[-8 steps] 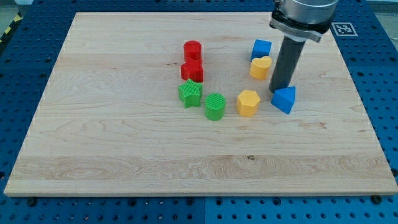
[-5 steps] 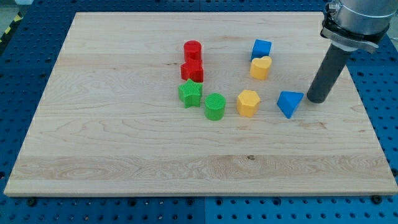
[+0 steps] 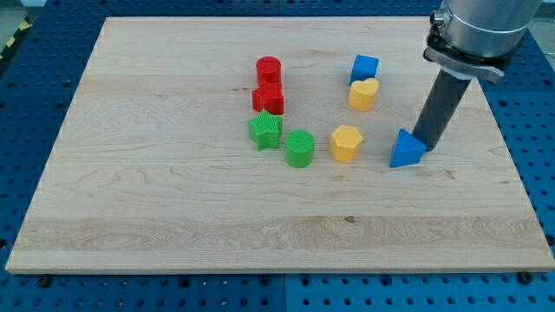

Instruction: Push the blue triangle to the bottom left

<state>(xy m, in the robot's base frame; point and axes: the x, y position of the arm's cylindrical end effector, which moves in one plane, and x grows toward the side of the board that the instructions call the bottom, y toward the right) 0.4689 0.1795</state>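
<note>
Our tip [image 3: 425, 144] rests against the upper right side of the blue triangle [image 3: 406, 150], which sits on the right half of the table [image 3: 173, 217], just to the view's right of the yellow hexagon [image 3: 345, 143]. We carry no claw, only the dark rod, so there is nothing to spread or pinch and no such state to report.

We judge the blue triangle to be light, rigid plastic that should slide easily on the smooth wood. With its slanted faces, it will likely spin away if we press off-centre, so we should bear on the middle of the face turned away from the bottom left.

The straight path toward the bottom left runs close to the yellow hexagon and the green cylinder [image 3: 299, 148], with the green star [image 3: 265, 130] beyond, so a route below them looks safer.

We can read no brand or writing; the black-and-white marker tag [image 3: 478, 40] past the table's top right corner is hidden behind our arm
</note>
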